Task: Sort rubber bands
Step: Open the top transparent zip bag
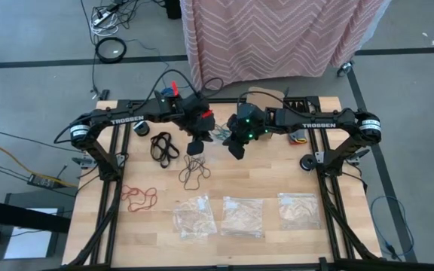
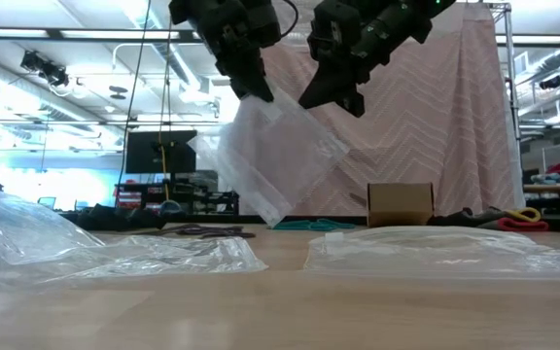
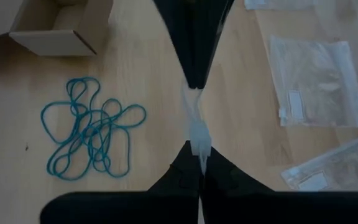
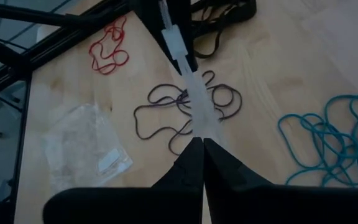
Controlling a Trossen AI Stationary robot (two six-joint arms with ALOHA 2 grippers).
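Over the table's middle, my left gripper (image 1: 197, 144) and my right gripper (image 1: 236, 149) face each other, both shut on one clear plastic bag (image 2: 280, 160) that hangs between them. On the wood lie the rubber bands in clusters: teal (image 3: 89, 134) under the grippers, dark brown (image 4: 185, 109) nearer the front, black (image 1: 164, 144) to the left, and red (image 1: 139, 197) at the front left. My left gripper pinches one end of the bag's top edge strip (image 3: 199, 140) between its two shut fingers, slanting down from the table's left. The strip runs taut to the other gripper. The bag hangs below, clear of the table. My right gripper pinches a point partway along the same top edge strip (image 4: 197, 124) between its shut fingers, slanting down from the table's right. The strip stretches straight away to the left gripper, and the bag's body (image 2: 290, 165) hangs tilted under it in the air.
Three more clear bags (image 1: 194, 216) (image 1: 243, 216) (image 1: 298, 209) lie in a row along the near edge. An open cardboard box (image 1: 266, 96) stands at the far edge. A pink patterned cloth (image 1: 277, 34) hangs beyond the table.
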